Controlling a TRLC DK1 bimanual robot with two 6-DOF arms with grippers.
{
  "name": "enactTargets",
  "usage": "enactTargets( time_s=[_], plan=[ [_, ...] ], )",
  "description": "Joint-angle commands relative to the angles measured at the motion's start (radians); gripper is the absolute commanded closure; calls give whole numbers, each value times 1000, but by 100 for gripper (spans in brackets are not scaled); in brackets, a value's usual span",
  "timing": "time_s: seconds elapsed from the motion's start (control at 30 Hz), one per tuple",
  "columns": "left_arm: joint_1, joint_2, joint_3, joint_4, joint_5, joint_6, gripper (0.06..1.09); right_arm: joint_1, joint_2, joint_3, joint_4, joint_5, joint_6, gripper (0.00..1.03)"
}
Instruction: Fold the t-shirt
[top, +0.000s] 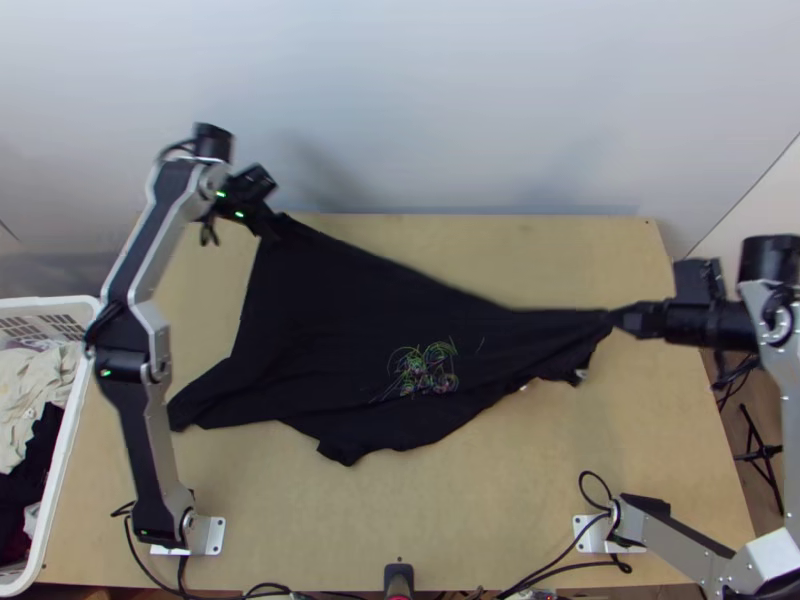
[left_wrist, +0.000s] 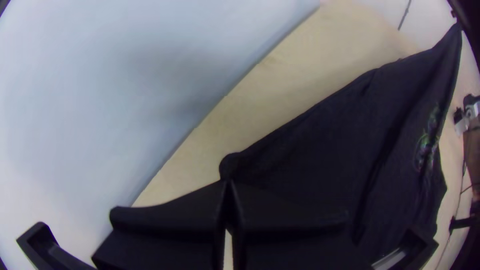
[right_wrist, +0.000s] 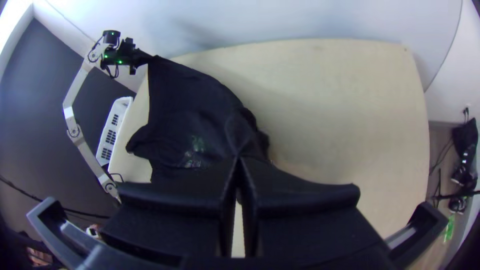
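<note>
I see the black t-shirt (top: 310, 310) stretched across the wooden table (top: 500, 520), its far-left corner pinched by the left gripper (top: 272, 226), its right end by the right gripper (top: 614, 318). I'd ease those 2 ends apart evenly, then lower them together. Whether they're sleeve or hem, I can't tell; layers underneath are hidden.
</note>
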Motion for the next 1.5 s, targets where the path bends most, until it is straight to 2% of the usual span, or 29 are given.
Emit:
enactTargets(
  time_s=[0.0, 0.13, 0.23, 0.37, 0.47, 0.87, 1.0, 1.17, 1.47],
  plan=[
    [145, -167, 2, 6, 88, -139, 105, 0, 26, 218, 19, -5, 25, 100],
    [226, -253, 5, 26, 128, -217, 105, -6, 7, 231, 102, -5, 48, 100],
    [289, -313, 4, 45, 176, -290, 105, -30, 3, 248, 149, -5, 95, 100],
    [349, -392, 5, 49, 195, -312, 105, -47, 13, 314, 206, -5, 187, 100],
    [378, -457, 4, 49, 197, -329, 105, -27, 45, 394, 209, -5, 193, 100],
    [430, -788, -21, 85, 324, -485, 105, -12, 109, 776, 235, 3, 256, 100],
    [427, -865, -15, 146, 380, -568, 105, -23, 100, 845, 266, 18, 253, 100],
    [410, -945, -13, 160, 386, -609, 105, -26, 39, 831, 272, 18, 228, 100],
    [409, -1101, -19, 255, 384, -748, 105, -23, -84, 819, 316, 18, 203, 100]
  ],
)
